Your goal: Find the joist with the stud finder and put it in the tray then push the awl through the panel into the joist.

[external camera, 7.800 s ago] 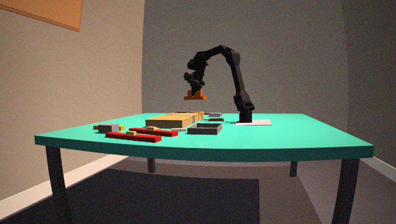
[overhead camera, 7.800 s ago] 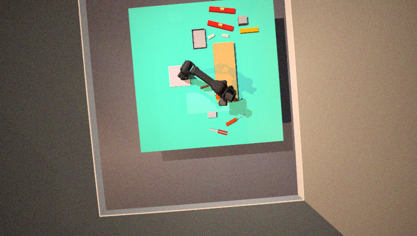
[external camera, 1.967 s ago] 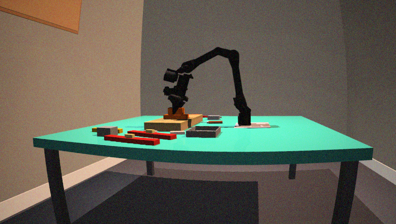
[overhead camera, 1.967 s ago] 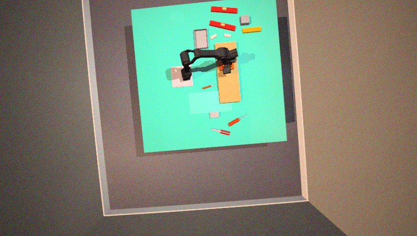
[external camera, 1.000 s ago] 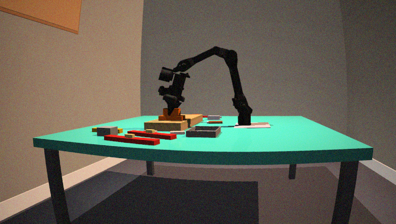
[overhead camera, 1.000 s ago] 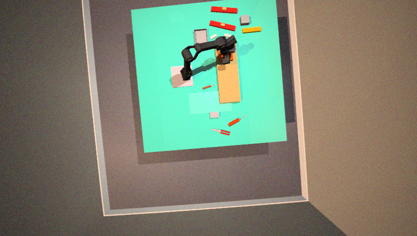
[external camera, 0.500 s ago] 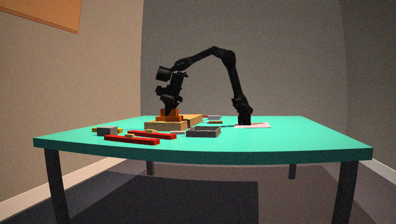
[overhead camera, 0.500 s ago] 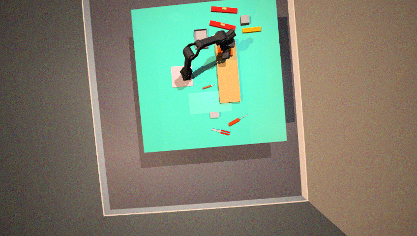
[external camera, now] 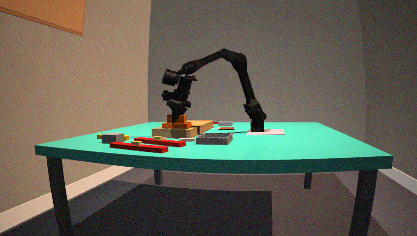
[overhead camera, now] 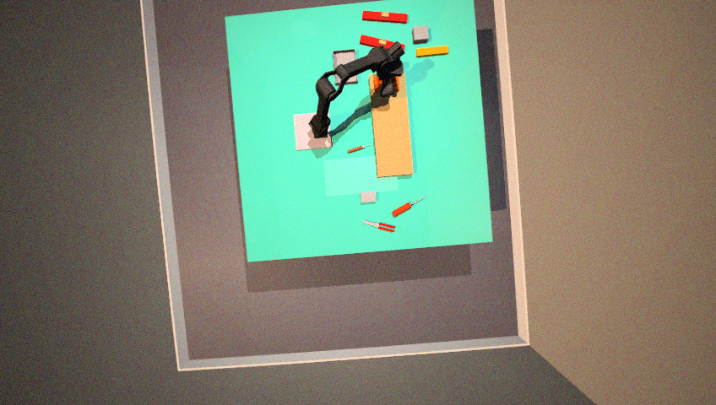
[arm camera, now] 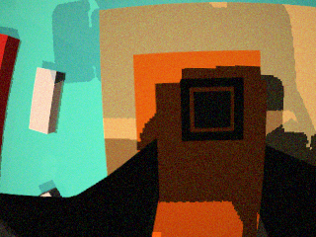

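Note:
My gripper (overhead camera: 388, 86) (external camera: 177, 115) (arm camera: 199, 145) points straight down and is shut on the orange stud finder (overhead camera: 374, 80) (external camera: 182, 120) (arm camera: 197, 231). The finder rests on the tan floor panel (overhead camera: 393, 140) (external camera: 175, 132) (arm camera: 165, 34), at the panel's end nearest the tray. In the wrist view the finder's top shows a dark square window. The grey tray (overhead camera: 344, 59) (external camera: 214, 138) stands empty beside that end of the panel. The awl (overhead camera: 357, 148) (external camera: 226, 128), small with a brown-orange handle, lies on the green table (overhead camera: 271, 99) between the arm's base and the panel.
Two red levels (overhead camera: 384, 16) (overhead camera: 372, 40) (external camera: 138, 147), a grey block (overhead camera: 420, 33) (external camera: 112, 137) and a yellow block (overhead camera: 431, 51) lie beyond the panel's end. A small white block (arm camera: 46, 101) lies near the tray. A red screwdriver (overhead camera: 407, 206), pliers (overhead camera: 379, 225) and a grey block (overhead camera: 367, 197) lie past the other end.

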`<state>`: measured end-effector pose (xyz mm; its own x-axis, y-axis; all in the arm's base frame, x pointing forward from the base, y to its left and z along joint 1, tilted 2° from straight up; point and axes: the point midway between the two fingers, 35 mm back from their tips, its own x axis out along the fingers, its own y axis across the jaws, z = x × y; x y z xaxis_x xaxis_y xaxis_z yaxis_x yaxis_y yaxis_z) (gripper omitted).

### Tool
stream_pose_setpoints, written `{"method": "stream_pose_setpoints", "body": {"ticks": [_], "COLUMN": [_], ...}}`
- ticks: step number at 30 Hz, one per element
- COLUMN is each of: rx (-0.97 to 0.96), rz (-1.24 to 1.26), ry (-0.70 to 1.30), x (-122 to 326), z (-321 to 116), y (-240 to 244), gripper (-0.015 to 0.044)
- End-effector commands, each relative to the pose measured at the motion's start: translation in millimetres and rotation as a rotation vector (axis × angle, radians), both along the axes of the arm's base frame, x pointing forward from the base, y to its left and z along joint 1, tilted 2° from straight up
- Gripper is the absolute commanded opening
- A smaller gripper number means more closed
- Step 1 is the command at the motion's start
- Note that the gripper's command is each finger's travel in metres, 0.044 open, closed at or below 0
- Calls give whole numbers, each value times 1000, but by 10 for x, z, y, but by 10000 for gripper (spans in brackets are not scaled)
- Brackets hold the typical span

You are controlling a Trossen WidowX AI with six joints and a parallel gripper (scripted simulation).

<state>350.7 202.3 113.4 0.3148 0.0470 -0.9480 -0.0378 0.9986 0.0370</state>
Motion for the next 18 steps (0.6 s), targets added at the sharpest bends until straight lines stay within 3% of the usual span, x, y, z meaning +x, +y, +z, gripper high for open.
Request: {"method": "stream_pose_setpoints", "body": {"ticks": [1,18], "rx": [0,-2], "rz": [0,-4], "ry": [0,3], "x": [1,9], "z": [-1,-20], "y": [-7,-317], "gripper": [0,0]}}
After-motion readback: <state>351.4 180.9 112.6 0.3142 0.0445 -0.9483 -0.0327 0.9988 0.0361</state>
